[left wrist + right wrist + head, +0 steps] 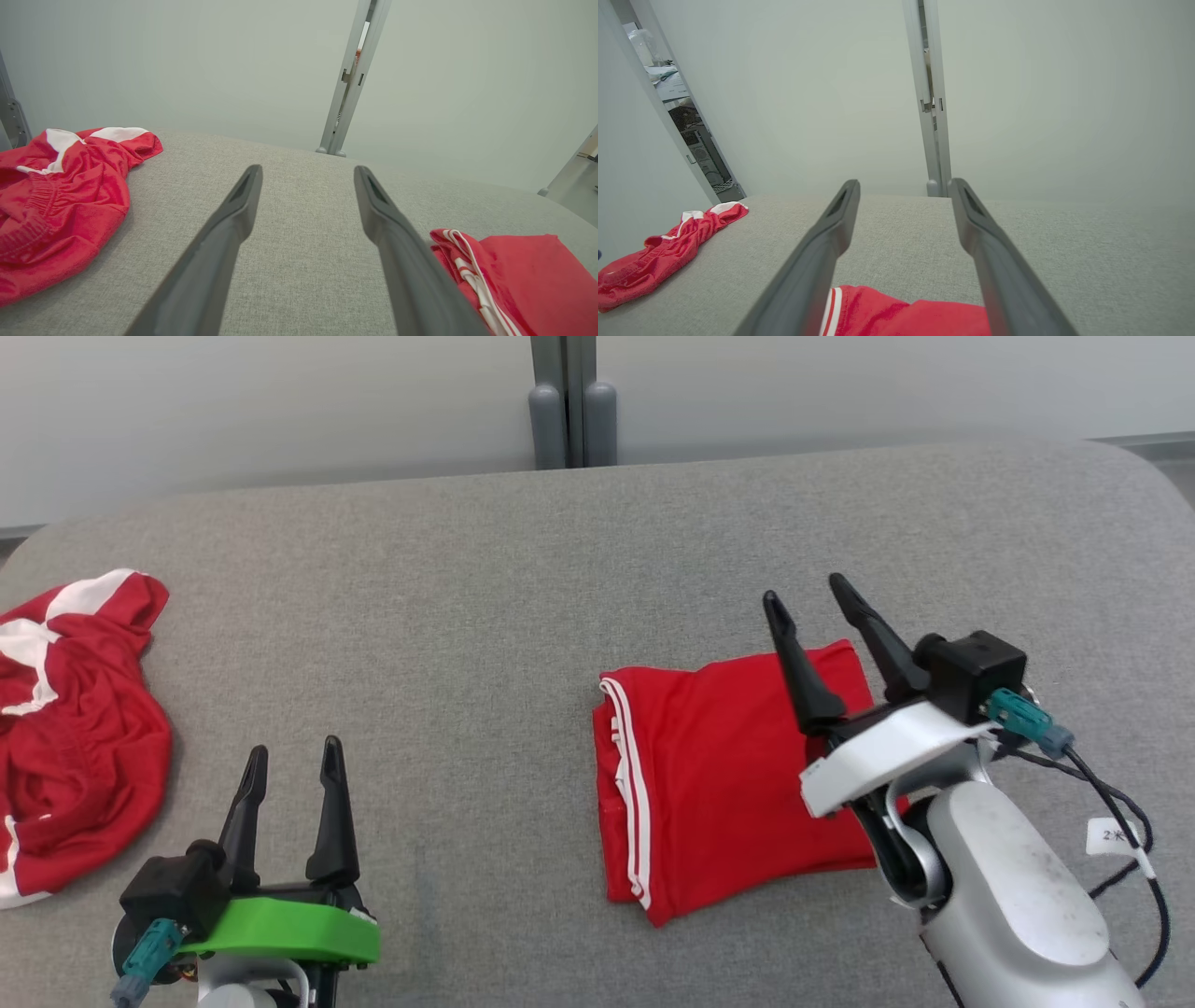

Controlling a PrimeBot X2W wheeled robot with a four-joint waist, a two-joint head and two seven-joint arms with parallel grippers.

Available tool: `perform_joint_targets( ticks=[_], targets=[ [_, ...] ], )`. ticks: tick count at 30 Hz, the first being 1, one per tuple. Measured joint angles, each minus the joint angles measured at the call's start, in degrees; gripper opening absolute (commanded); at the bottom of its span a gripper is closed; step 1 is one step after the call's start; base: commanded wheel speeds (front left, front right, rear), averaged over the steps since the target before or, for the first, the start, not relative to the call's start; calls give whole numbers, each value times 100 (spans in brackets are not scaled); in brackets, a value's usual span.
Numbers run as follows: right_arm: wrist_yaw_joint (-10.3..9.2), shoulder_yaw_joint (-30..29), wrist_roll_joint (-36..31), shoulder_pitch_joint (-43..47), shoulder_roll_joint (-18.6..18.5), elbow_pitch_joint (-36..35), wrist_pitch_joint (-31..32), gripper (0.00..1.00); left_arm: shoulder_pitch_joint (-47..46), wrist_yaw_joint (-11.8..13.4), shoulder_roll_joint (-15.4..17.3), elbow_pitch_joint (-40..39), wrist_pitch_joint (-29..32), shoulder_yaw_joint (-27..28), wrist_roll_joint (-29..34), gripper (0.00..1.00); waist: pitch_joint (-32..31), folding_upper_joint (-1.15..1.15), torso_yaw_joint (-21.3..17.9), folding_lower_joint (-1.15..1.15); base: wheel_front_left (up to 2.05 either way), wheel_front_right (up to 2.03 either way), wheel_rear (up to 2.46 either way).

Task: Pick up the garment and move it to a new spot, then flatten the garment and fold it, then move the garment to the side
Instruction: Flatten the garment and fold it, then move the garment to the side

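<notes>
You're looking at the garment (709,784) lying folded on the worktop (485,616), right of centre. Right claw (807,590) is hovering over it, released, gripping nothing; left claw (294,747) is gaping too. Task is looking nearly finished.

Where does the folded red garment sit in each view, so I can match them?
Head view: folded garment right of centre, on the grey surface.
Left wrist view: folded garment in the lower right corner.
Right wrist view: folded garment at the bottom edge, centre.
Shared landmark: the grey post near top centre in all three.
</notes>
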Motion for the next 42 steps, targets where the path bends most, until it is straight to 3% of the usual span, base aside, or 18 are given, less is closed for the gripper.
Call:
perform_joint_targets(
  ticks=[10,21,42],
  targets=[
    [0,-962,-469,993,-410,-377,223,100,233,0,0,10,0,137,69,100,-432,0,-333,0,0,0,0],
    [0,-909,-394,1335,-472,-14,133,100,330,-1,-1,141,0,172,256,100,-623,0,-518,0,0,0,0],
    [0,-974,-491,1328,-396,111,188,100,387,-1,-1,203,0,216,238,100,-594,0,-420,0,0,0,0]
  ],
)
